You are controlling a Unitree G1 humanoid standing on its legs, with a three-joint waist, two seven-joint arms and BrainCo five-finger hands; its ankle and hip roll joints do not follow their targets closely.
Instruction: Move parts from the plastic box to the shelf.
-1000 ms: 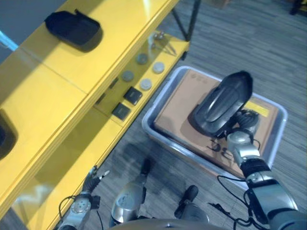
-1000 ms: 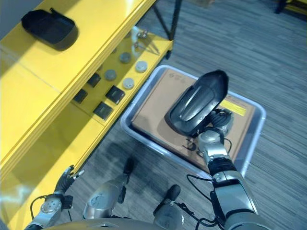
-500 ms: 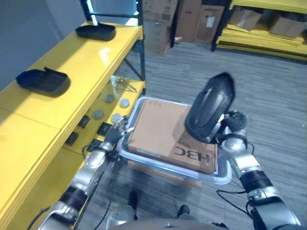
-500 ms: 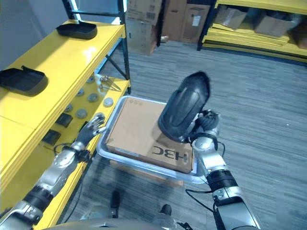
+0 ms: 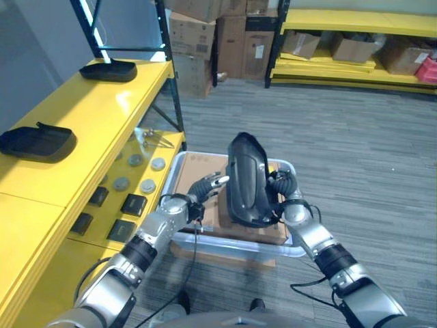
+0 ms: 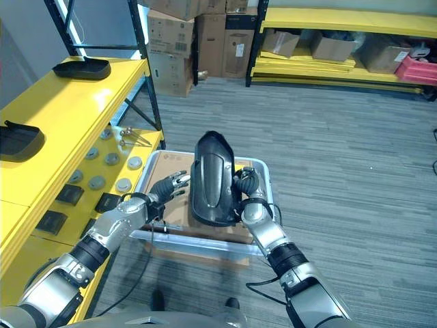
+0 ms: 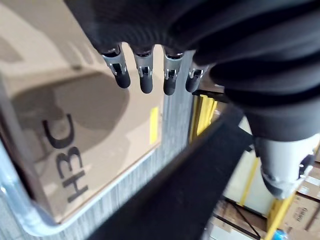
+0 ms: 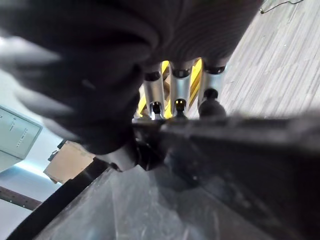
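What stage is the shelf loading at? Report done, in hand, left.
Done: two black parts already lie on the yellow shelf. In hand: the right hand holds a third black part upright above the plastic box, with the left hand open beside it. Left: set that part on the shelf.

Head stereo pair looks forward and moderately down from above; both eyes share the translucent plastic box (image 5: 235, 244), the black curved part (image 6: 210, 179) above it and the yellow shelf (image 5: 82, 116). Left wrist camera sits very close, facing past its fingers (image 7: 145, 75) onto brown cardboard (image 7: 85, 125). Right wrist camera nearly touches the part.
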